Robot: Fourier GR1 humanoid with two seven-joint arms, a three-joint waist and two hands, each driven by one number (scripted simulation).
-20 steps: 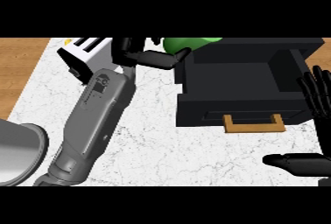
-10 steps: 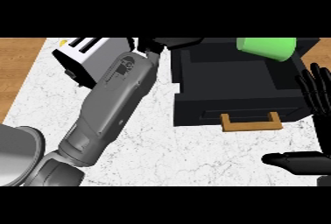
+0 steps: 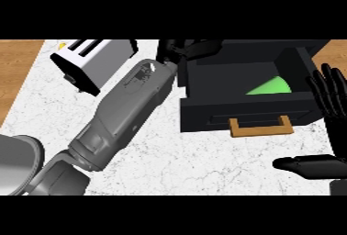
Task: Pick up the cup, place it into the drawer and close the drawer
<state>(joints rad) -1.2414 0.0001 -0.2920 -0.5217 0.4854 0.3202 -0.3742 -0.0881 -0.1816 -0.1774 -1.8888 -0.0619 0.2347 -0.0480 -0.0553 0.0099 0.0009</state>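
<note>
- The fingers (image 3: 203,47) of the black left hand (image 3: 181,49) are seen loosely spread and holding nothing, at the rear left corner of the open black box-shaped drawer (image 3: 203,87).
- The bright green cup (image 3: 271,86) is seen lying inside the drawer, at about 4 o'clock from that hand.
- A tan wooden handle (image 3: 261,128) is fixed to the drawer's front.
- The black right hand (image 3: 328,98) is held open with fingers straight, resting at the view's 3 o'clock edge.
- A white slotted toaster (image 3: 92,59) is set at 9 o'clock from the left hand, on the white marble counter (image 3: 203,160).
</note>
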